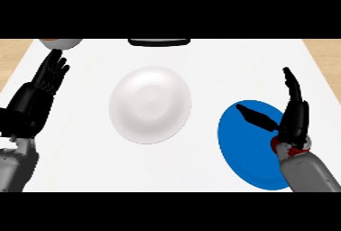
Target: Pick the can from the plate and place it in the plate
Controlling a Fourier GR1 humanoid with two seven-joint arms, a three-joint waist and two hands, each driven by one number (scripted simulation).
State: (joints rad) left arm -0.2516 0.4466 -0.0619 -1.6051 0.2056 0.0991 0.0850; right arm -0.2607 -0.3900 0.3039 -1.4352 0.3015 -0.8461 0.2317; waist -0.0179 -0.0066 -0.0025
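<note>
White bench (220,58) was laid out with a white plate (149,104) in the middle and a blue plate (243,153) to its right. The right hand (293,119) was held open over the blue one, fingers straight, nothing gripped. What looked like the can (275,143) was mostly hidden by that wrist, only red slivers shown. The left hand (40,85) was rested open at the left edge.

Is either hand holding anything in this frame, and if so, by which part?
Nothing is held. The right hand is open over the blue plate, with a red object showing at its wrist, not enclosed; the left hand rests open.
</note>
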